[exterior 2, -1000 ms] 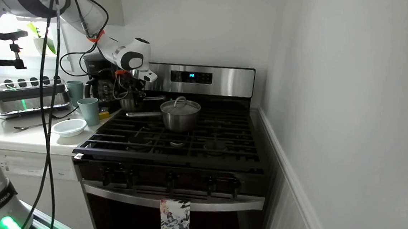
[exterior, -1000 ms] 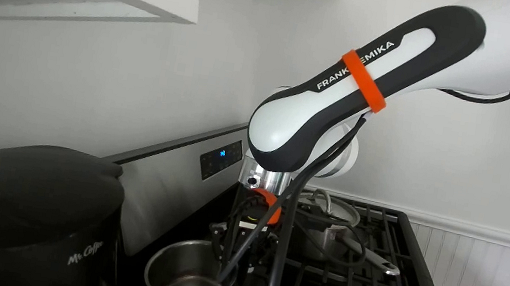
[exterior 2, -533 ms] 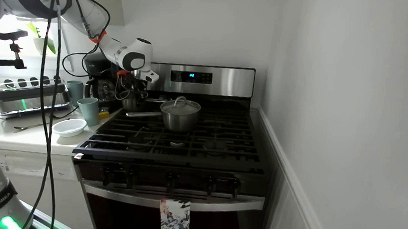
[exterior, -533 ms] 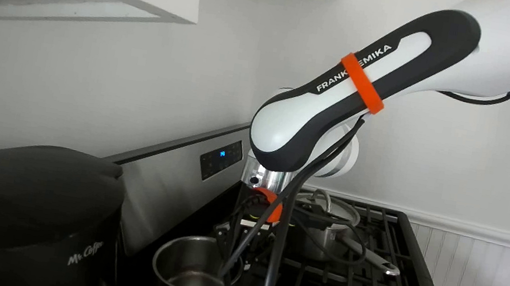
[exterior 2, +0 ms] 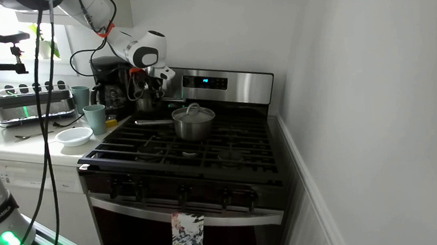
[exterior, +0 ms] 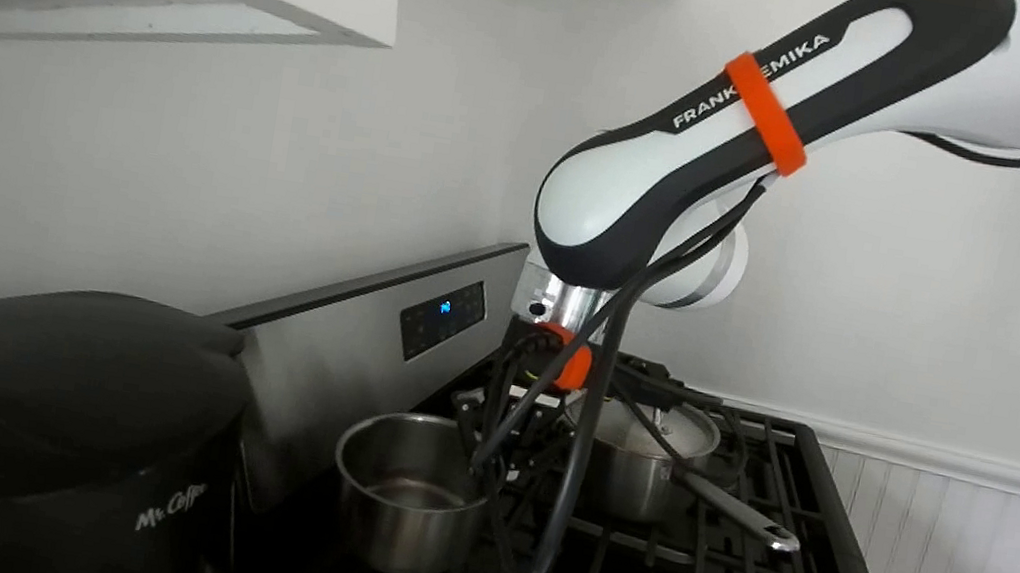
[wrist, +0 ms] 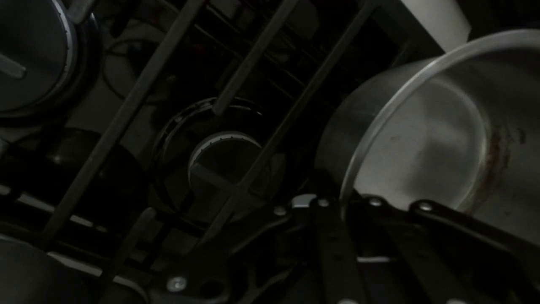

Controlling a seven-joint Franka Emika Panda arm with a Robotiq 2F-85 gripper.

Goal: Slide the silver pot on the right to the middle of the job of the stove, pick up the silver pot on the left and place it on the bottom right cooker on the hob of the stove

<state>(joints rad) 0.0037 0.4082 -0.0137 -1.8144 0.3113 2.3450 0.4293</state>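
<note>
Robotiq gripper (wrist: 342,197) clamped onto the rim (wrist: 434,64) of the open saucepan (exterior 2: 146,105), aloft, behind and left of the lidded saucepan (exterior 2: 192,127) in an exterior view!

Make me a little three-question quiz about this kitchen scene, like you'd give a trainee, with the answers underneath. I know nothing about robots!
1. What is the end effector, the grasping part, holding?
A) a green mug
B) the lidless pot
C) a white bowl

2. True or false: the floral towel hangs from the oven handle.

3. Fill in the gap: the other pot, standing on the stove, is covered by a ____.

Key: 1. B. 2. True. 3. Lid.
</note>
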